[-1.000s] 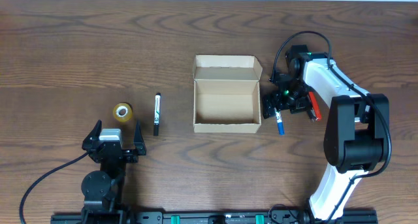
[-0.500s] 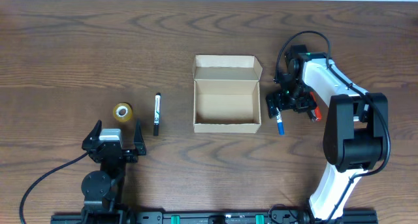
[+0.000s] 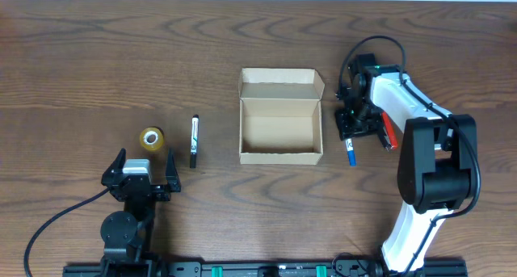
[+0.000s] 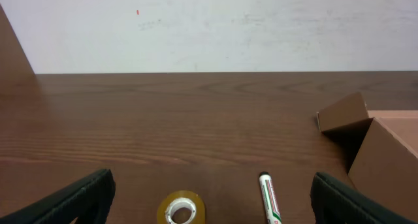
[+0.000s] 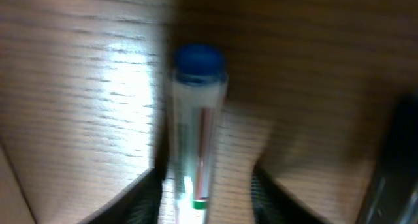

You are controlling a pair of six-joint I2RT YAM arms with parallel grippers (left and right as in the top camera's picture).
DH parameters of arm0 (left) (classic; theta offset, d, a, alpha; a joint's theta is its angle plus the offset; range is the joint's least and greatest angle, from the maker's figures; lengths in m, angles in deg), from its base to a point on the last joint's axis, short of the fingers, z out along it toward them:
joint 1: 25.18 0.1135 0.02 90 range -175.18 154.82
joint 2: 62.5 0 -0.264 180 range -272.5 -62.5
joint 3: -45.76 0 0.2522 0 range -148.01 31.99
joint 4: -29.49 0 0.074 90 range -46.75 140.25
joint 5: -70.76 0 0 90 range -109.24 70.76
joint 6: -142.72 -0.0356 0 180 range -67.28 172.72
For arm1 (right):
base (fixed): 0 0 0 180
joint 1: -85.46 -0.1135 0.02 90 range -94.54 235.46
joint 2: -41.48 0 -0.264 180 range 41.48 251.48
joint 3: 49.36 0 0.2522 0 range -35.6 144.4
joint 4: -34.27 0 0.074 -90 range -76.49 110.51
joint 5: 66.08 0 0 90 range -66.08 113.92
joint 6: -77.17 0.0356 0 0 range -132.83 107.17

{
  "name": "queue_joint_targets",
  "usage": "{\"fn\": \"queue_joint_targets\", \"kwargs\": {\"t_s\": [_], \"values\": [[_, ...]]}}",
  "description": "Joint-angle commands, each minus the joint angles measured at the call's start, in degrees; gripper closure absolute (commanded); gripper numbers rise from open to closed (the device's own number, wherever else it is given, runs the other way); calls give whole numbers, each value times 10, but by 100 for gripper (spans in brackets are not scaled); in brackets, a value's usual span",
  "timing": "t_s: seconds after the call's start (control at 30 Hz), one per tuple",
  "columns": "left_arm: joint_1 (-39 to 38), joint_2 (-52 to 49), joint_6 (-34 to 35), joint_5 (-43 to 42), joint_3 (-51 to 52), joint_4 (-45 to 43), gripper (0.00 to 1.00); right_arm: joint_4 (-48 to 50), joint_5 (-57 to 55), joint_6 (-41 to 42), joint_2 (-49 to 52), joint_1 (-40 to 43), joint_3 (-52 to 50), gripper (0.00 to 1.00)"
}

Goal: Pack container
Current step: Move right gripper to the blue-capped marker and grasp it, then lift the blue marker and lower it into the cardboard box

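Observation:
The container (image 3: 280, 157), an open tan cardboard box with its lid flap folded back, sits mid-table; its corner shows in the left wrist view (image 4: 386, 160). Just right of it lies a blue-capped marker (image 3: 350, 153), and my right gripper (image 3: 349, 130) is down over it. In the right wrist view the marker (image 5: 198, 119) lies between the narrowed fingers (image 5: 140, 199); the left finger is against it and a gap remains on the right. My left gripper (image 3: 145, 161) rests wide open near the front edge, holding nothing.
A green-labelled marker (image 3: 194, 140) and a roll of tape (image 3: 151, 137) lie left of the box, just ahead of the left fingers; the tape (image 4: 182, 208) and marker (image 4: 268, 198) show between them. A red stapler (image 3: 388, 134) lies right of the right gripper.
The right gripper's jaws have narrowed from wide open around the blue marker, which has shifted slightly right. The left arm has not moved.

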Motion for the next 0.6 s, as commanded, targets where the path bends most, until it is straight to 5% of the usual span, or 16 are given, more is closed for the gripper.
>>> {"fn": "queue_joint_targets", "kwargs": {"t_s": [0.0,0.1,0.57], "values": [[2,4,6,-2,13,20,5,7,34,2,23,-14,-12,82],[2,4,6,-2,13,20,5,9,34,2,23,-17,-12,99],[2,4,6,-2,13,20,5,-11,56,2,16,-16,31,99]]}}
